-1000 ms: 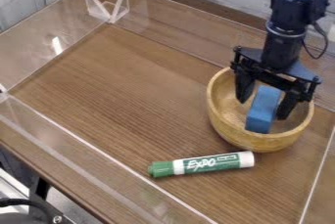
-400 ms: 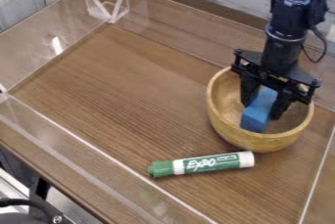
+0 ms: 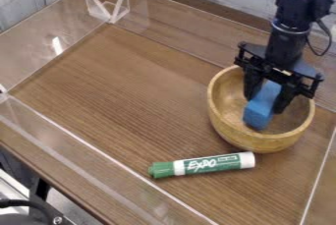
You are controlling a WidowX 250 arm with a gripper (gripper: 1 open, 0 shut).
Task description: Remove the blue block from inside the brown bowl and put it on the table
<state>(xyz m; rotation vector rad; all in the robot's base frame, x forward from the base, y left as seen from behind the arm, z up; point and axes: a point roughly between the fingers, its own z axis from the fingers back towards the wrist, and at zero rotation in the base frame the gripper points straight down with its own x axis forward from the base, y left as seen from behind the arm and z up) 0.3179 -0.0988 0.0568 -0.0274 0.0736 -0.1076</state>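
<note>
Since the earlier frame, little has shifted: the gripper (image 3: 272, 92) is still hanging over the brown bowl (image 3: 234, 123) with its fingers pointing straight down, but they have drawn in and are now pressing against the blue block (image 3: 264, 110) from either side. Its black fingers are covering the block's upper part, so where their pads are meeting it is hard to make out. The block's bottom is showing above the near rim, still on the bowl's floor or barely off it. Higher up, the dark arm is running out of the top edge of the picture.

What is showing of the block is a small, matte, bright-blue piece standing upright inside the bowl, near its middle. Around it, the bowl is looking round, shallow and light brown with a thick rim, sitting near the table's (image 3: 132, 82) right edge. Just in front of the bowl, a green-and-white marker (image 3: 199, 165) is lying on the wood grain, and clear acrylic walls (image 3: 79, 18) are bordering the tabletop.
</note>
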